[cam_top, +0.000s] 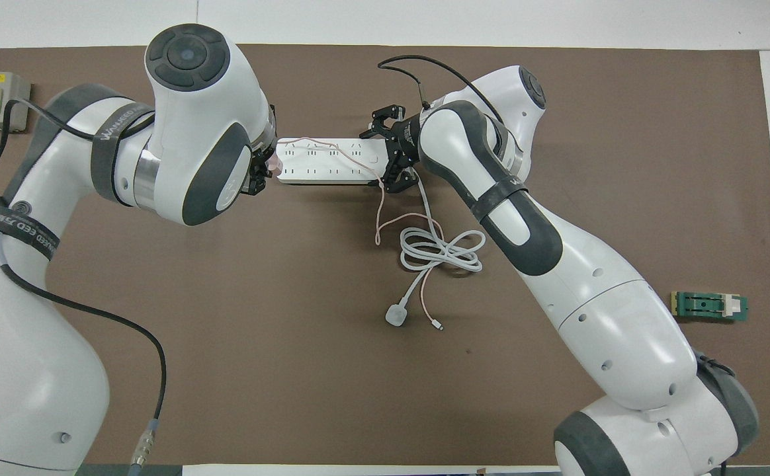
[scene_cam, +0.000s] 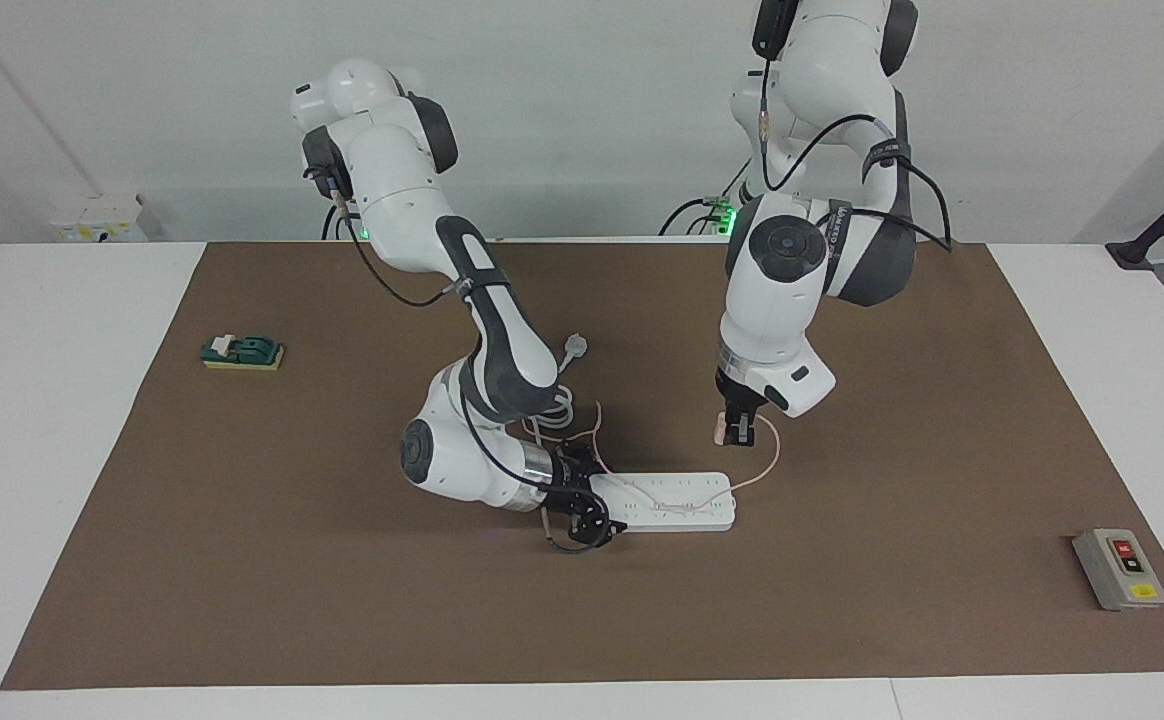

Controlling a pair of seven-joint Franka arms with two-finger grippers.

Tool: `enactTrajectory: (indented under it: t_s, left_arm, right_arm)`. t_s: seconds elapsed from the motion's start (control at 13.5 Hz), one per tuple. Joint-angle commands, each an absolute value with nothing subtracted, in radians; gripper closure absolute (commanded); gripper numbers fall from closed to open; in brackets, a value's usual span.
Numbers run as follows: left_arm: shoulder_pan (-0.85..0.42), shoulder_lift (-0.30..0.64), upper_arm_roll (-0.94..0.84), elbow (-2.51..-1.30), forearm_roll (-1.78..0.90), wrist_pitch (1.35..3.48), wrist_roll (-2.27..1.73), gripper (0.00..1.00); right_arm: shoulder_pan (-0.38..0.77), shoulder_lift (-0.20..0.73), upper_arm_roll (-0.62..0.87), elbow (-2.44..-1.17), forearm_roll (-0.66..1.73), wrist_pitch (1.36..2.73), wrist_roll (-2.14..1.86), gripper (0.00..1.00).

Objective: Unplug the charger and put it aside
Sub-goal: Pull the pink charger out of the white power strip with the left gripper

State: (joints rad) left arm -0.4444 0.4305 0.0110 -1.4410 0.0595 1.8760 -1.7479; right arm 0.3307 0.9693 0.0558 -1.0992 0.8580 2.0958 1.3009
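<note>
The pale pink charger (scene_cam: 721, 429) is pinched in my left gripper (scene_cam: 735, 432), which is shut on it and holds it in the air, clear of the long white power strip (scene_cam: 677, 500), by the strip's end toward the left arm. In the overhead view the charger (cam_top: 270, 162) shows at the left gripper (cam_top: 263, 172), beside the strip (cam_top: 325, 162). Its thin pink cable (scene_cam: 771, 455) loops down and trails over the strip. My right gripper (scene_cam: 582, 512) is open at the strip's other end, not yet closed on it; it also shows in the overhead view (cam_top: 391, 151).
A white round plug (cam_top: 398, 314) with a coiled thick white cord (cam_top: 441, 251) lies on the brown mat (cam_top: 259, 330), nearer the robots than the strip. A green block (scene_cam: 242, 352) sits toward the right arm's end. A grey switch box (scene_cam: 1120, 568) sits toward the left arm's end.
</note>
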Motion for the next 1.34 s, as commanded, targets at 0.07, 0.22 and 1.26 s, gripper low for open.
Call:
enactTrajectory:
  t_s: [0.07, 0.22, 1.26]
  left_arm:
    - [-0.442, 0.394, 0.017, -1.456, 0.064, 1.836, -1.678, 1.0]
    - [-0.43, 0.388, 0.017, -1.459, 0.063, 1.821, -1.591, 1.0]
    - [-0.206, 0.213, 0.023, -1.64, 0.035, 1.723, -0.259, 1.0]
  right_arm:
    - [0.334, 0.994, 0.058, -1.075, 0.833, 2.112, 1.284, 0.0]
    - [0.342, 0.993, 0.058, -1.091, 0.83, 2.143, 1.282, 0.1]
    - [0.345, 0.991, 0.06, -1.101, 0.834, 2.154, 1.287, 0.05]
